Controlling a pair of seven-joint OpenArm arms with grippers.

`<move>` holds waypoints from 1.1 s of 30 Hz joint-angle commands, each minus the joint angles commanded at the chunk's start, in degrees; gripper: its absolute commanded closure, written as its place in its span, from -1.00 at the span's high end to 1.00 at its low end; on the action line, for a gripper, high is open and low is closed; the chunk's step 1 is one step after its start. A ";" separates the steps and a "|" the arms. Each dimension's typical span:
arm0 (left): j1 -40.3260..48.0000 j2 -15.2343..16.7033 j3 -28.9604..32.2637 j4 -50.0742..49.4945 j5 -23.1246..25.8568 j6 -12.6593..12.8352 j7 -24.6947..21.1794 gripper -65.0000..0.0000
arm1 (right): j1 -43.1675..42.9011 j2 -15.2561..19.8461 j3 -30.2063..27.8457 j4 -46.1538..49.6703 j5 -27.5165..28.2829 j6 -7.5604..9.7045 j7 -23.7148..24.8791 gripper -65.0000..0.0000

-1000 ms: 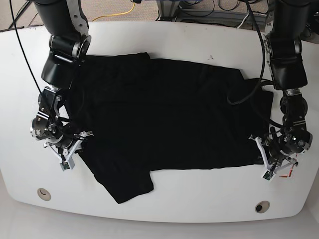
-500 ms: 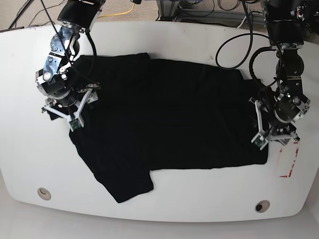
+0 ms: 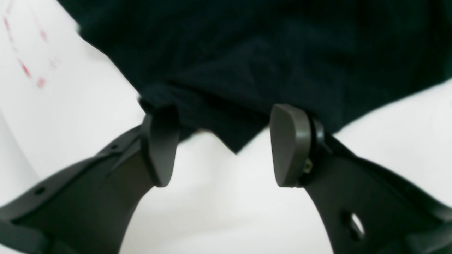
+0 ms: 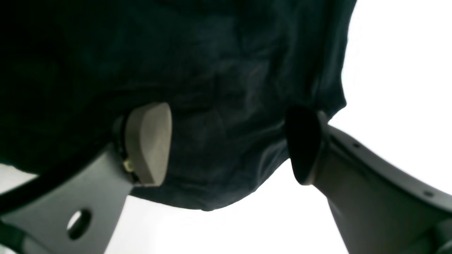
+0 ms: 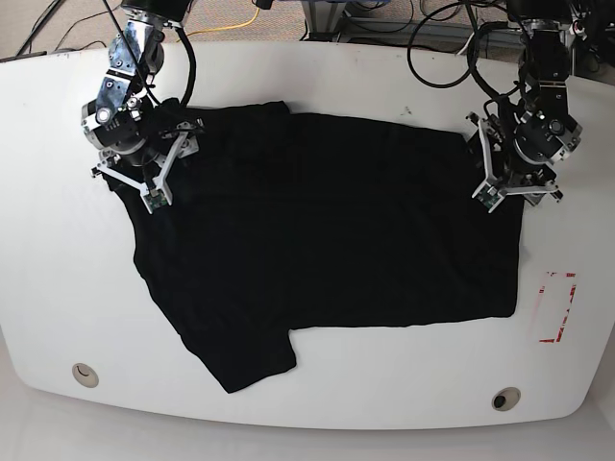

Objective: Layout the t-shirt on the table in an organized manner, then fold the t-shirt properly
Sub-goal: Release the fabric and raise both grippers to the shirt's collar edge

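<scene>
Two grippers hung over the far edges of the shirt, both wide apart.

The shirt (image 5: 327, 240) lay spread on the table (image 5: 307, 86), one sleeve sticking out toward the near edge. It looked soft, thin and light, so it would likely flop and wrinkle when pulled. A good place to grab seemed to be a corner or a hem. The left gripper (image 3: 222, 144) pointed down at a cloth corner, fingers (image 3: 287, 144) spread with nothing between them. The right gripper (image 4: 226, 144) was over a bunched corner on the other side, also spread and holding nothing. Red tape (image 5: 553, 307) marked the table near the shirt.
</scene>
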 joint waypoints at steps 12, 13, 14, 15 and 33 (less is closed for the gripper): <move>0.00 -1.76 2.37 -3.52 0.09 0.00 0.00 0.18 | 0.35 -0.09 0.00 0.00 0.09 0.00 0.00 0.48; 0.00 -1.76 2.37 -4.31 0.09 0.00 0.00 0.18 | 0.35 -0.09 0.00 0.00 0.09 0.00 0.00 0.48; 0.00 -1.76 2.37 -5.19 0.09 0.00 0.00 0.18 | 0.35 -0.09 0.00 0.00 0.09 0.00 0.00 0.48; 0.00 -1.76 2.37 -5.71 0.09 0.00 0.00 0.18 | 0.35 -0.09 0.00 0.00 0.09 0.00 0.00 0.48; -1.76 -1.41 5.10 -16.44 0.09 0.00 -3.87 0.18 | 0.44 0.00 0.00 0.00 0.09 0.00 0.00 0.48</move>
